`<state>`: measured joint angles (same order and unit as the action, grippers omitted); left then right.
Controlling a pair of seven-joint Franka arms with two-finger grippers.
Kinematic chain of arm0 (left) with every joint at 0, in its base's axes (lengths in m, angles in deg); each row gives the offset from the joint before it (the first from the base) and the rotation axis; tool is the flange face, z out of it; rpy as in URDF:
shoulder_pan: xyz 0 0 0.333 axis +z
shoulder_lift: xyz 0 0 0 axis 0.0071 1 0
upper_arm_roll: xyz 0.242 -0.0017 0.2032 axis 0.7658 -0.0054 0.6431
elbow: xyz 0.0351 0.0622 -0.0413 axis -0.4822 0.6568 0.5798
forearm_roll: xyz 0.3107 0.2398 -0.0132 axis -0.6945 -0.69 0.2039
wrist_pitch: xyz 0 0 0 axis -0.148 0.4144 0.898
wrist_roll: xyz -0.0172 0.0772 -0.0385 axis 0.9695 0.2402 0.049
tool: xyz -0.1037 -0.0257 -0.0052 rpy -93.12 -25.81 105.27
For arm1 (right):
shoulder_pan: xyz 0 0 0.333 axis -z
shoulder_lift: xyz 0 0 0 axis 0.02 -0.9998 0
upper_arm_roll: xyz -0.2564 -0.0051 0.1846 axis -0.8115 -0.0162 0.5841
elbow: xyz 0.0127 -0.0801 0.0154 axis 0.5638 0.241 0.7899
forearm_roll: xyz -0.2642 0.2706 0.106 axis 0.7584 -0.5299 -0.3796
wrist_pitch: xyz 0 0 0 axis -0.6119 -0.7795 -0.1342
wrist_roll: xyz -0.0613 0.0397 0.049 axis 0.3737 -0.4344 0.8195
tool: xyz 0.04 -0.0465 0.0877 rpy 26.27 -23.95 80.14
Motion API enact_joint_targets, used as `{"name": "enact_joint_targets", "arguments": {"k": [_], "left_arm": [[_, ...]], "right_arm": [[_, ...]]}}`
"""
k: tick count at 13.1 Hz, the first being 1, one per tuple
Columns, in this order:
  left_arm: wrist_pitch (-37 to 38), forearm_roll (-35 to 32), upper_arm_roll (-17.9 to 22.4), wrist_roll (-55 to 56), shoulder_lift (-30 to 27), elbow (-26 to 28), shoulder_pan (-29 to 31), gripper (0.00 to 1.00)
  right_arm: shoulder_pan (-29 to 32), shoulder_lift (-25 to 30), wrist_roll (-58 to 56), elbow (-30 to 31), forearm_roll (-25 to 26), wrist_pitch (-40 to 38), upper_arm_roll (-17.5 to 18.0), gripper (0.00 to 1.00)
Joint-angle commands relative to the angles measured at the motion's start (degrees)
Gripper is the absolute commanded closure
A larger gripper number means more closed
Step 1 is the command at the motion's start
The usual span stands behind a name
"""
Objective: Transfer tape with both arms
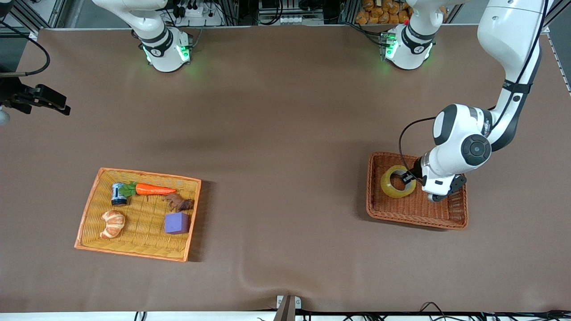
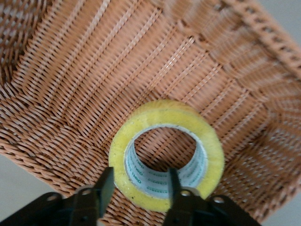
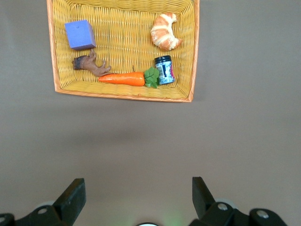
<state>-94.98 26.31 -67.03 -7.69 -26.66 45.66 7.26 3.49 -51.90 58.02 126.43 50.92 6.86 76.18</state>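
Note:
The tape (image 1: 387, 187) is a yellowish ring with a grey-white core. It lies in the brown wicker basket (image 1: 415, 214) at the left arm's end of the table. My left gripper (image 1: 408, 178) is down in that basket. In the left wrist view the left gripper (image 2: 141, 173) is open. One finger (image 2: 107, 184) is outside the tape (image 2: 164, 110) and the other is inside the hole, loosely straddling its wall over the basket floor (image 2: 94, 70). My right gripper (image 1: 62, 106) waits open in the air at the right arm's end, and the right wrist view shows nothing between the fingers of the right gripper (image 3: 137, 182).
A yellow wicker tray (image 1: 89, 214) at the right arm's end holds a croissant (image 1: 112, 224), a carrot (image 1: 154, 189), a purple cube (image 1: 176, 223), a small can (image 1: 118, 194) and a brown toy figure (image 1: 180, 203). Brown cloth covers the table between the two baskets.

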Motion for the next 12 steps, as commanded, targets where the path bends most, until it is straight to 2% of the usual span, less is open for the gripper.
{"name": "enact_joint_targets", "arguments": {"k": [1,3,5,6,8,12], "left_arm": [[5.56,-1.63,-0.72,0.44,-6.51,-1.51,0.35,0.00],[12.84,-1.20,-0.81,0.53,-10.03,-6.68,0.44,0.00],[22.67,-1.28,-0.81,-1.74,-11.45,-15.11,0.44,0.00],[26.81,-1.11,-0.81,-5.67,-12.76,-19.24,0.44,0.00],[28.60,-1.54,-0.37,-15.95,-14.18,-24.09,0.88,0.00],[32.21,-0.50,-0.02,-28.46,-19.09,-24.47,2.63,0.00]], "right_arm": [[0.82,-0.42,-0.90,-0.53,-0.18,-0.54,0.81,0.00],[1.34,-1.13,-0.72,-1.15,-0.71,-0.36,0.81,0.00],[1.26,-1.04,-0.72,-2.38,-0.01,-0.70,0.81,0.00],[1.26,-1.13,-0.72,-2.38,-0.10,-0.79,0.81,0.00],[0.91,-1.13,-0.81,-2.38,-0.01,-0.71,0.81,0.00],[1.43,-1.04,-0.81,-3.26,-0.27,-0.62,0.72,0.00]]}}
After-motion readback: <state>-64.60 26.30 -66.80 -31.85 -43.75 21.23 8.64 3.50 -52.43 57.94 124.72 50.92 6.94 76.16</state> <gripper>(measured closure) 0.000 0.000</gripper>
